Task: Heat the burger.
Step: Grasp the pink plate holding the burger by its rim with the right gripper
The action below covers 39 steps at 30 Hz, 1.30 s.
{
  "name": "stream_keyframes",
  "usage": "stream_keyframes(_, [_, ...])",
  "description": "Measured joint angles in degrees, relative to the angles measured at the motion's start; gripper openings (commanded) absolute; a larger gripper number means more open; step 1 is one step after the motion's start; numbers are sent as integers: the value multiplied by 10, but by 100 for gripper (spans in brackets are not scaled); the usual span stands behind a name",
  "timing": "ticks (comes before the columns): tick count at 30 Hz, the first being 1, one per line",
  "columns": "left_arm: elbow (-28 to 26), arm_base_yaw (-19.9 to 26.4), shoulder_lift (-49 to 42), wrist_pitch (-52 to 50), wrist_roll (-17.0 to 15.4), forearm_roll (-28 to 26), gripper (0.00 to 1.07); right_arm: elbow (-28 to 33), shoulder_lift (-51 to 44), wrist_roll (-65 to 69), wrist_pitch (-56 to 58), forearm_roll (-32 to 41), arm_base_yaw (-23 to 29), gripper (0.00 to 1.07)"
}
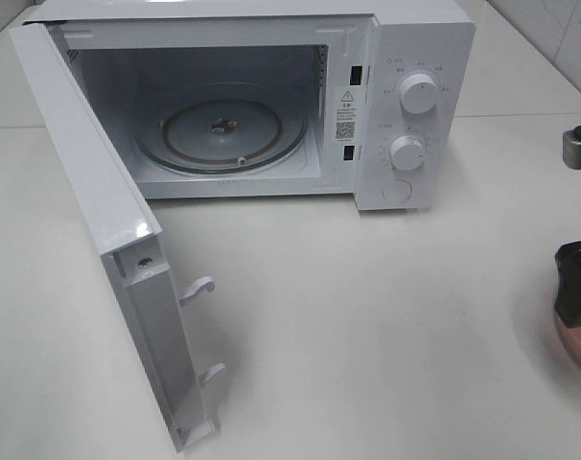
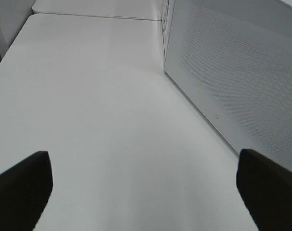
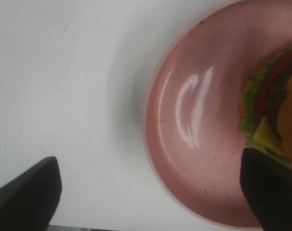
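White table [image 1: 367,316], broad, takes up the whole floor of the scene.

Microwave [image 1: 420,38], white, stands at the back of the table. Its door [image 1: 89,172] is swung fully open to the left, edge-on toward the front, two latch hooks sticking out of its free edge. Cavity lit and bare apart from the round glass turntable [image 1: 219,134] lying flat on the floor of it.

Pink plate [image 3: 194,144] sits on the table at the far right front, well apart from the microwave; in the high view only a sliver of its rim shows at the picture's edge.

Burger [image 3: 276,110] lies on that plate, off to one side of it. Green lettuce, red layer, yellow cheese corner and golden bun visible; the rest is cut off by the frame.

Right gripper [image 3: 148,192] hangs over the plate's rim, fingers spread wide: one above bare table, the other above the plate beside the burger. Nothing clamped.

Left gripper [image 2: 145,187] low over bare table, fingers spread wide, holding nothing, the door's perforated outer face beside it.

Two round knobs [image 1: 418,96] on the microwave's right panel, one above the other.
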Motion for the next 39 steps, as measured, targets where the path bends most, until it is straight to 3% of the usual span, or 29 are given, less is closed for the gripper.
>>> stream_keyframes(7, [0,0,0,0,0,0,95,0,11,0,-19,-7,-23,93])
stream_keyframes(26, [0,0,0,0,0,0,95,0,181,45,-121,-58,-39,87])
stream_keyframes(39, [0,0,0,0,0,0,95,-1,225,47,-168,-64,-54,84])
